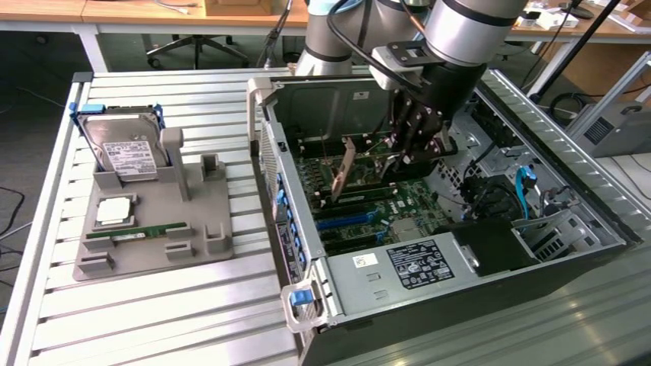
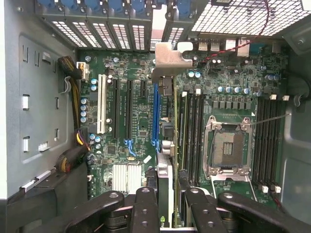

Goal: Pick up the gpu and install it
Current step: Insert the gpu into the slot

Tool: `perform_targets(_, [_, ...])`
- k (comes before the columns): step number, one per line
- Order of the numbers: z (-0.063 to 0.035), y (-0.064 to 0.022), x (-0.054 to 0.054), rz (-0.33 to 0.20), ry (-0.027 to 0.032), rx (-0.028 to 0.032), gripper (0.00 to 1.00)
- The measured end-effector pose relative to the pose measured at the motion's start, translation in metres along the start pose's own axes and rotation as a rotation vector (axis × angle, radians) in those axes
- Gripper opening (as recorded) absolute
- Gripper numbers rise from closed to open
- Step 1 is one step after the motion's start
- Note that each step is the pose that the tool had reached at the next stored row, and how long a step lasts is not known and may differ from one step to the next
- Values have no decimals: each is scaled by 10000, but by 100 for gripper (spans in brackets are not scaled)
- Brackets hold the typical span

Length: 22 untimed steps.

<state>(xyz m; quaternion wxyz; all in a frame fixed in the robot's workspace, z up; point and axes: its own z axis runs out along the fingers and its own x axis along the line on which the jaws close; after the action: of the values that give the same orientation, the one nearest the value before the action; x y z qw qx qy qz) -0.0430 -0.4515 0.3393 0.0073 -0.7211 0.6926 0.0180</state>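
Inside the open computer case (image 1: 569, 221), we have the gripper (image 2: 167, 196) clamped on the top edge of the gpu (image 2: 167, 131), which hangs edge-on straight below the fingers (image 2: 146, 208). Its long axis runs parallel to the blue slot (image 2: 156, 116) on the motherboard (image 2: 136, 121), bracket end (image 2: 170, 58) toward the case's rear wall, just beside that slot.
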Motion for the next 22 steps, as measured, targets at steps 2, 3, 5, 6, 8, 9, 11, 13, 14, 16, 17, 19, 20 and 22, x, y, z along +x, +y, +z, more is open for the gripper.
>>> perform_targets(2, [0, 0, 5, -1, 1, 0, 27])
perform_targets(3, [1, 0, 7, 0, 0, 0, 27])
perform_targets(5, [1, 0, 13, -1, 1, 0, 27])
perform_targets(6, [1, 0, 16, -1, 1, 0, 27])
perform_targets(8, [2, 1, 25, 0, 0, 0, 27])
perform_targets(9, [2, 1, 30, 0, 0, 0, 27])
perform_targets(11, [2, 1, 31, 0, 0, 0, 27])
perform_targets(13, [2, 1, 32, 0, 2, -1, 27])
perform_targets(14, [2, 1, 32, -1, 1, 0, 27])
perform_targets(16, [2, 1, 32, 0, 1, 0, 27])
perform_targets(17, [2, 1, 32, 0, 1, 0, 27])
perform_targets(19, [2, 1, 32, 0, 1, 0, 27])
perform_targets(20, [2, 3, 32, -2, 1, 0, 27])
perform_targets(22, [5, 26, 31, 0, 0, 4, 27])
